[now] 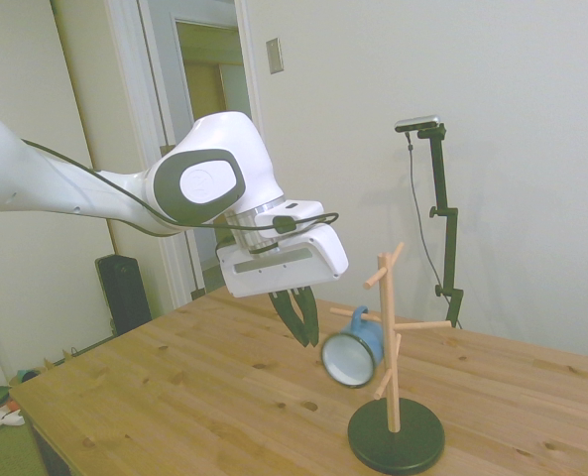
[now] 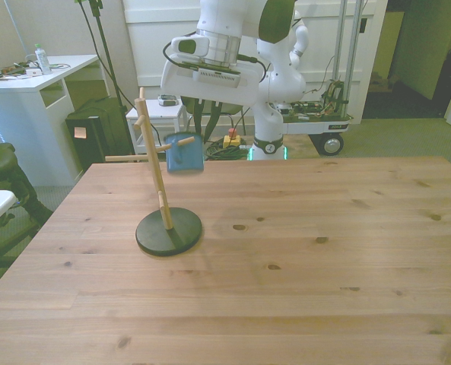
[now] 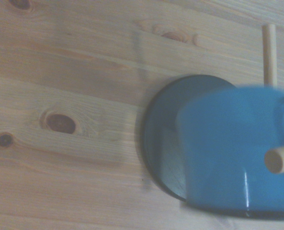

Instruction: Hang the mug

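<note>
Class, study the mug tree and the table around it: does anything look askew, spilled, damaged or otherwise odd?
Nothing stands out. The mug hangs by its handle on a peg of the wooden mug tree, tilted with its mouth facing sideways, as a hung mug would. The tree stands upright on its dark round base. The end effector is apart from the mug.

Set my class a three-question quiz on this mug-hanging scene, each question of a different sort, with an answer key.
1. True or false: the mug hangs by its handle on a peg of the wooden mug tree.
2. The gripper is: A) clamped on the mug, B) beside the mug, not holding it.
3. Fill in: the tree's round base is ____ in colour.

Key: 1 true; 2 B; 3 black.
</note>
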`<move>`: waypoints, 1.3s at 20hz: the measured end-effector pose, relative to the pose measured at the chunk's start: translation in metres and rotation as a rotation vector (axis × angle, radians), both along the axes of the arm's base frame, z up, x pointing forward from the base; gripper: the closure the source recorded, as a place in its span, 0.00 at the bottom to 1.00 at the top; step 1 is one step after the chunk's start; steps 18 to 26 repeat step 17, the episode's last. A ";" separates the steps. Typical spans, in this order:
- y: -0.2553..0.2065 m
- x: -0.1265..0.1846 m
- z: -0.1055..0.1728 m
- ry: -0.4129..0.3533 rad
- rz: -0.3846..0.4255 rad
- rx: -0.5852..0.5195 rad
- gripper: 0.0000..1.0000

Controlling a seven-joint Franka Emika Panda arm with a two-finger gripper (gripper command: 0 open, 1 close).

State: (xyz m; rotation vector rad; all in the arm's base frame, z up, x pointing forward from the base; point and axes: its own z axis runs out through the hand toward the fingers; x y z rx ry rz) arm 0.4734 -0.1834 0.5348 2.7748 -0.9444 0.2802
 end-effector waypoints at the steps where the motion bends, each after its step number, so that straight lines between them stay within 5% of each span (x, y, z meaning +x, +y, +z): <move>1: 0.000 -0.001 -0.001 0.002 0.000 0.001 0.00; 15: 0.099 -0.027 -0.040 -0.052 -0.031 0.136 0.00; 26: 0.106 -0.028 -0.052 -0.049 -0.042 0.161 0.00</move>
